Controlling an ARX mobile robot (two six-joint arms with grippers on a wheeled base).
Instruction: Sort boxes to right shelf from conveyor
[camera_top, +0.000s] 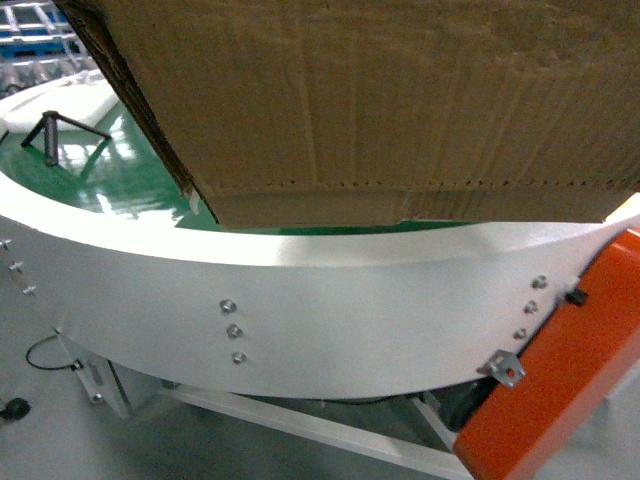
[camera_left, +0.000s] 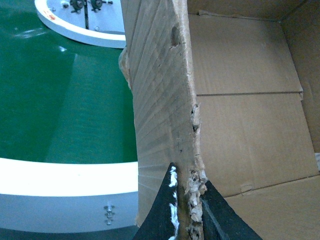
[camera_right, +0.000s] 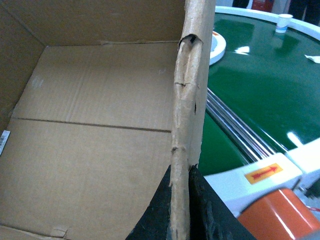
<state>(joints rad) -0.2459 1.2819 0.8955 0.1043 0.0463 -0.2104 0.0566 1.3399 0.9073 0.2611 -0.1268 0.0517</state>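
Head view: a large brown cardboard box (camera_top: 380, 100) fills the upper frame, its base tilted above the green belt of the curved conveyor (camera_top: 300, 300), beside the orange end housing (camera_top: 570, 380). Left wrist view: the left pincer (camera_left: 189, 210) pinches the box's ragged left wall, the belt to its left. Right wrist view: the right pincer (camera_right: 181, 210) clamps the opposite wall, open box interior to its left.

Warehouse or logistics floor; curved green-belted conveyor (camera_top: 300, 300), blue crates (camera_top: 30, 40).
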